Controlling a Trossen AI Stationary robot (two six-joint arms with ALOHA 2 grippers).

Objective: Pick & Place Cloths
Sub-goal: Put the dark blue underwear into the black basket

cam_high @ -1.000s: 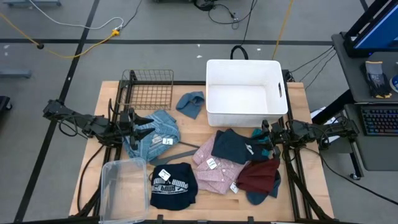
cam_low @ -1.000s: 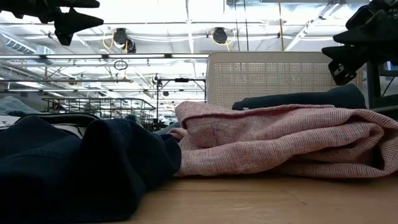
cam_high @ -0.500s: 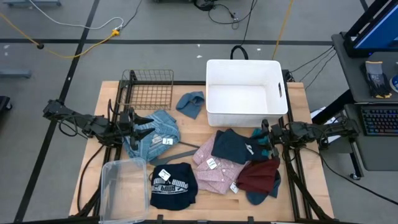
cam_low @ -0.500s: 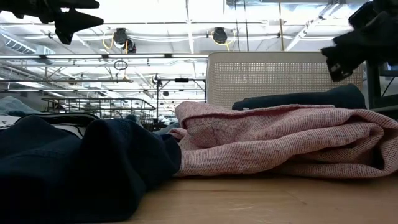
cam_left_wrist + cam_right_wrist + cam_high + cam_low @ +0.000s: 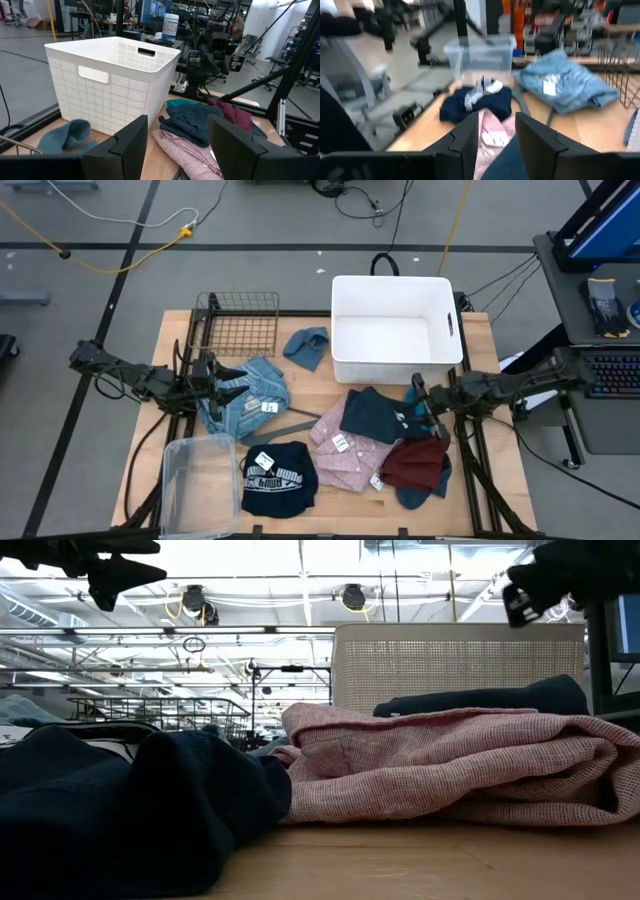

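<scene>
Right gripper (image 5: 420,394) hangs above the table's right side, over the edge of the dark teal folded garment (image 5: 371,415), just in front of the white perforated plastic bin (image 5: 392,330). Jaws apart with nothing between them; the right wrist view shows both fingers (image 5: 466,142) clear of cloth.

Left gripper (image 5: 222,380) sits over the light blue denim garment (image 5: 250,392) at table left, next to the wire basket (image 5: 240,323). Jaws apart, empty; in its own wrist view the fingers (image 5: 131,137) frame the bin and the cloth pile with open space between.

Cloth positions:
- grey-blue cloth (image 5: 307,346) between wire basket and bin, on bare wood
- pink checked shirt (image 5: 345,450) centre front, white tags on it, text too small to read
- maroon garment (image 5: 417,461) right front, partly over a blue piece
- black garment with white print (image 5: 278,477) front left of centre, beside the clear plastic tub (image 5: 197,483); the print is lettering, not legible, white tag at its top edge

Denim tag also unreadable. Nothing in the bin.
</scene>
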